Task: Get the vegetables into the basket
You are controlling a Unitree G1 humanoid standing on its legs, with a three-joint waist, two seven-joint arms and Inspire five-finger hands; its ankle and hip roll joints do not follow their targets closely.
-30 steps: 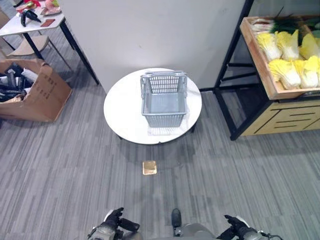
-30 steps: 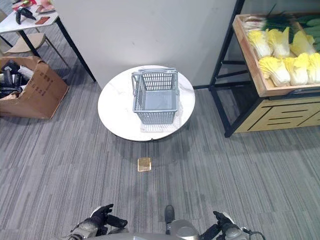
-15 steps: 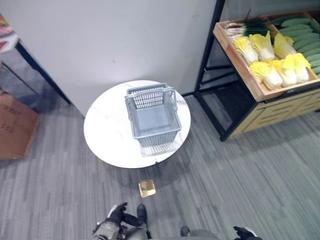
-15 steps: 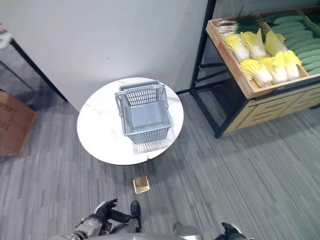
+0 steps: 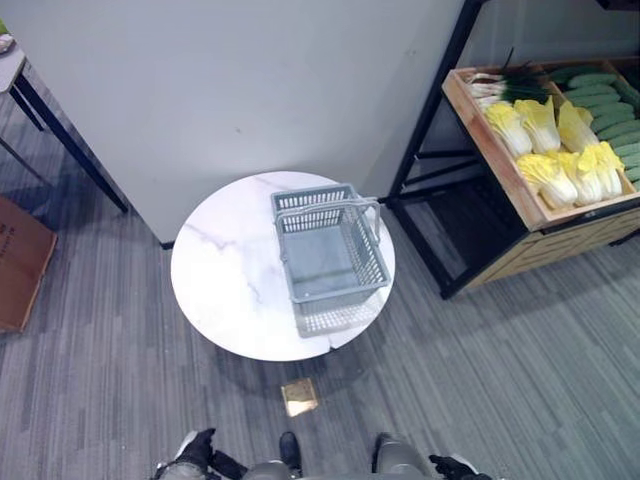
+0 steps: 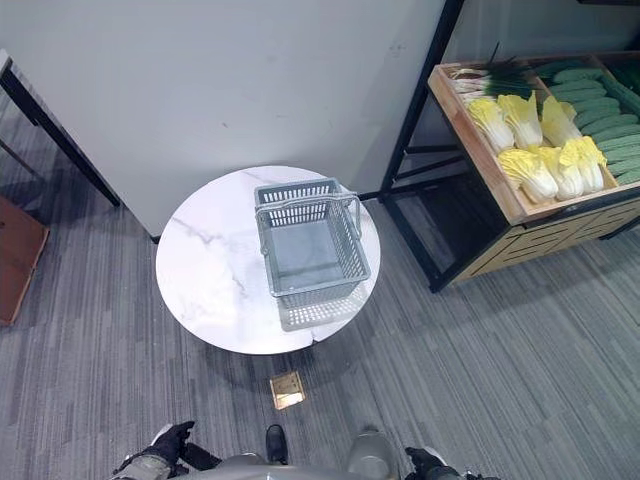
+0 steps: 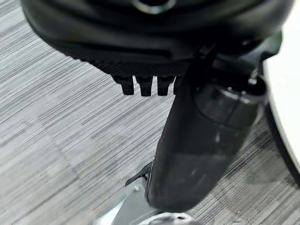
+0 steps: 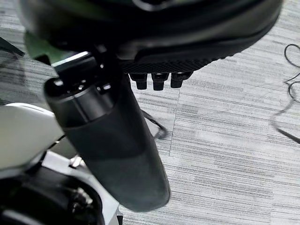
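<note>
An empty grey plastic basket (image 5: 336,317) stands with its handle up on the right half of a round white marble table (image 5: 225,270). The vegetables lie in a wooden crate (image 5: 500,165) on a shelf at the far right: yellow cabbages (image 5: 560,165), green cucumbers (image 5: 605,90) and green onions (image 5: 505,85). My left hand (image 5: 192,450) and right hand (image 5: 450,466) hang low at the bottom edge, far from table and crate. Both wrist views show relaxed fingers (image 7: 140,86) (image 8: 159,80) over grey carpet, holding nothing.
A black metal shelf frame (image 5: 425,120) carries the crate, right of the table. A white wall panel (image 5: 250,80) stands behind the table. A cardboard box (image 5: 15,260) sits at the far left. A brass floor plate (image 5: 300,397) lies on the carpet before the table.
The whole picture has shifted, so the camera has moved; table, basket and crate keep their places relative to each other. My hands now show lower at the bottom edge.
</note>
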